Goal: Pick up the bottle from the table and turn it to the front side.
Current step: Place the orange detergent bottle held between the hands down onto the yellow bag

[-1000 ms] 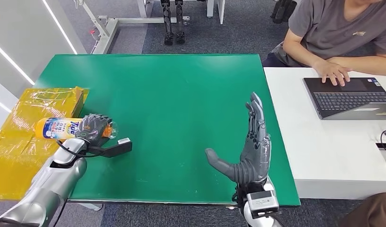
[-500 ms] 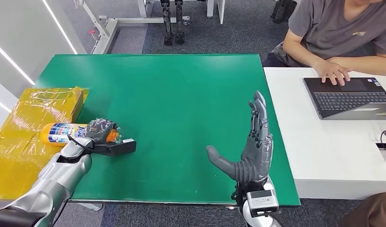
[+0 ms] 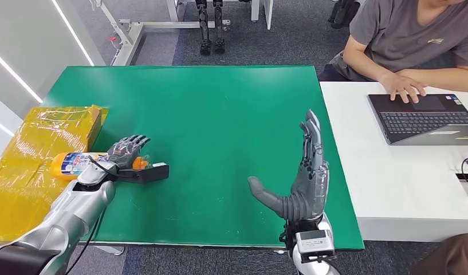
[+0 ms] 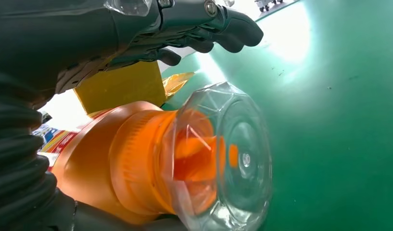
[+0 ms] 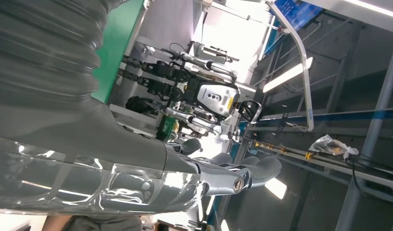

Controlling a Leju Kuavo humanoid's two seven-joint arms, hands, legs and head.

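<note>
Bottle [image 3: 77, 163] lies on yellow box's edge; my left hand [image 3: 124, 152] spread above, not gripping. Wrist cam: clear cap [image 4: 223, 159]. Right hand [image 3: 303, 177] open, empty.

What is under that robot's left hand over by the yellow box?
An orange bottle lies on its side there, on the yellow box's edge, its clear-capped end toward the middle of the green table. The left hand covers part of its body, so the label is partly hidden.

Bottle [image 3: 77, 164] label: blue, white and red print, too small to read (no other legible text anywhere).
</note>
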